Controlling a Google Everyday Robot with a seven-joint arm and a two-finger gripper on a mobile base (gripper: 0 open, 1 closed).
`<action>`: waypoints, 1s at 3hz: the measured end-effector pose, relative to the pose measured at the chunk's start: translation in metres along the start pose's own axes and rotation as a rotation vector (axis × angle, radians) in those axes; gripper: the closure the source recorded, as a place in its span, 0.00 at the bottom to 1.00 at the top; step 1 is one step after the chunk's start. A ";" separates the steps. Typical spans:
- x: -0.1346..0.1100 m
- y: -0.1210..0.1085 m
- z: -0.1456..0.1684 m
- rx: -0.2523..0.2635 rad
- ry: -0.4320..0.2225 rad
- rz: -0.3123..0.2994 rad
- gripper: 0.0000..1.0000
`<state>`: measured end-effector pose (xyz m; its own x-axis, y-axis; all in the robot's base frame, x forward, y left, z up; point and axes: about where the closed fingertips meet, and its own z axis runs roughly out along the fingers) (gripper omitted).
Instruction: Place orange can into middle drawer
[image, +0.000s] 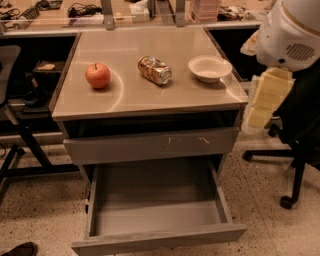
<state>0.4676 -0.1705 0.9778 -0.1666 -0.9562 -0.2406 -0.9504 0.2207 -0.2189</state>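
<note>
The orange can (155, 70) lies on its side on the tan cabinet top (150, 97), between a red apple (98, 75) and a white bowl (210, 68). The middle drawer (155, 220) is pulled out below, its grey tray bare and its front panel plain. Above it, the grey drawer front with pale scratch marks (150, 145) is closed. My gripper (265, 97) shows as pale cream blocks hanging under the white arm housing (292, 32) at the right edge. It is off the cabinet's right side, well apart from the can.
A black office chair with castors (295, 165) stands right of the cabinet, behind my arm. A dark chair and desk legs (20, 140) are on the left. A shoe tip (20, 248) shows at the bottom left. Cluttered desks run along the back.
</note>
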 end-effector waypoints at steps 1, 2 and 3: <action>-0.056 -0.026 0.024 -0.061 -0.009 -0.011 0.00; -0.110 -0.058 0.057 -0.108 0.004 -0.023 0.00; -0.132 -0.063 0.060 -0.092 -0.028 -0.047 0.00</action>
<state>0.5648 -0.0470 0.9668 -0.1150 -0.9591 -0.2585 -0.9774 0.1557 -0.1430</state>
